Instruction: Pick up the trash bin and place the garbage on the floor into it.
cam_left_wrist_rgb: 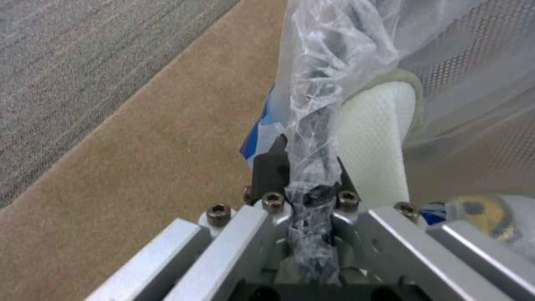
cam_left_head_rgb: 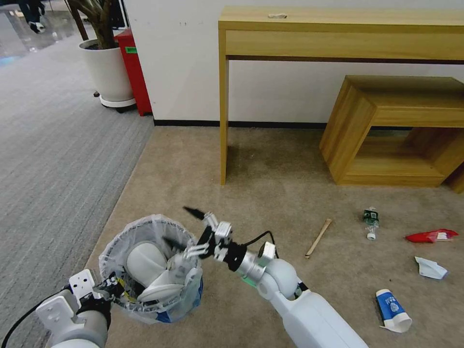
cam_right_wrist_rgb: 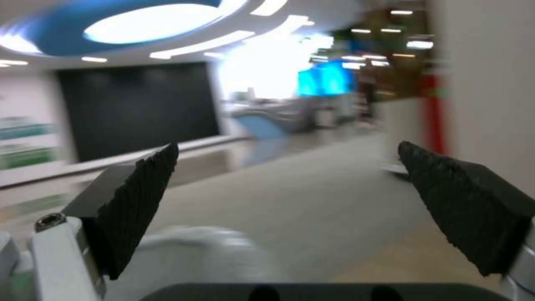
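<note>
2 slippers [cam_left_head_rgb: 150, 270] in trash bin [cam_left_head_rgb: 116, 251]; right tool [cam_left_head_rgb: 181, 227] agape above.

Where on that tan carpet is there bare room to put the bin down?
Bare carpet lies between the trash bin, held by the left gripper, and the desk leg, and on under the desk. Right of the open right gripper it is crowded: wooden stick, small bottle, red packet, crumpled paper, carton.

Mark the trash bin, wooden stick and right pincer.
trash bin [cam_left_head_rgb: 116, 251]: head view, bag-lined rim.
wooden stick [cam_left_head_rgb: 318, 238]: head view, mid-shaft on carpet.
right pincer [cam_left_head_rgb: 185, 227]: head view, midway between open fingertips.
</note>
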Controlling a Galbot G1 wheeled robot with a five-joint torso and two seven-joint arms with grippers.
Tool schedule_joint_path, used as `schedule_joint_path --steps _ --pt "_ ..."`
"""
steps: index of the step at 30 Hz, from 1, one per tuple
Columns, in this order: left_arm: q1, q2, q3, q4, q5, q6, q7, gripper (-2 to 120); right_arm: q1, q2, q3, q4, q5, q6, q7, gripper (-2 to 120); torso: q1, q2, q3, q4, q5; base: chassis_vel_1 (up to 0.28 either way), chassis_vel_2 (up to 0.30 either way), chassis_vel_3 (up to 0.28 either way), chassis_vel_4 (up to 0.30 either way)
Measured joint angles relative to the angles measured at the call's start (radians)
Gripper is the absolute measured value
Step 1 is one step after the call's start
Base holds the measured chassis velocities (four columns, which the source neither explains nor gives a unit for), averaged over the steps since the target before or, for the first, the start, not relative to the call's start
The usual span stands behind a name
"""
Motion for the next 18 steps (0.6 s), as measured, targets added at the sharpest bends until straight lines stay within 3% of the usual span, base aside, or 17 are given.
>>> schedule_joint_path --steps 1,3,4,7,9,18 --pt "0.0 0.0 0.0 0.0 0.0 0.0 0.0 1 0.0 0.0 0.0 0.0 0.0 0.0 0.0 100 0.0 0.0 0.0 0.0 0.0 0.0 0.0 0.0 0.0" --pt "-0.005 0.004 -0.006 0.0 -0.008 0.001 -0.001 1 -0.023 -0.017 0.05 0.044 -0.022 -0.044 0.167 100 0.0 0.0 0.0 0.0 0.0001 0.0 0.0 0.0 0.0" --pt "-0.005 0.004 -0.006 0.0 -0.008 0.001 -0.001 1 -0.023 -0.017 0.05 0.044 -0.022 -0.044 0.167 100 0.0 0.0 0.0 0.0 0.0001 0.0 0.0 0.0 0.0" --pt "-0.012 0.005 -0.007 0.0 -0.015 0.002 -0.002 1 -0.061 -0.039 0.119 0.093 -0.047 -0.141 0.367 100 0.0 0.0 0.0 0.0 0.0 0.0 0.0 0.0 0.0" --pt "-0.015 0.005 -0.005 0.0 -0.018 0.002 -0.003 1 -0.088 -0.054 0.155 0.121 -0.05 -0.184 0.43 100 0.0 0.0 0.0 -0.0001 0.0002 0.0 0.0 0.0 0.0" --pt "-0.024 0.007 -0.005 0.0 -0.04 0.003 -0.005 1 -0.187 -0.157 0.289 0.17 -0.141 -0.223 0.473 100 0.0 0.0 0.0 -0.0002 0.0 0.0 0.0 0.0 0.0"
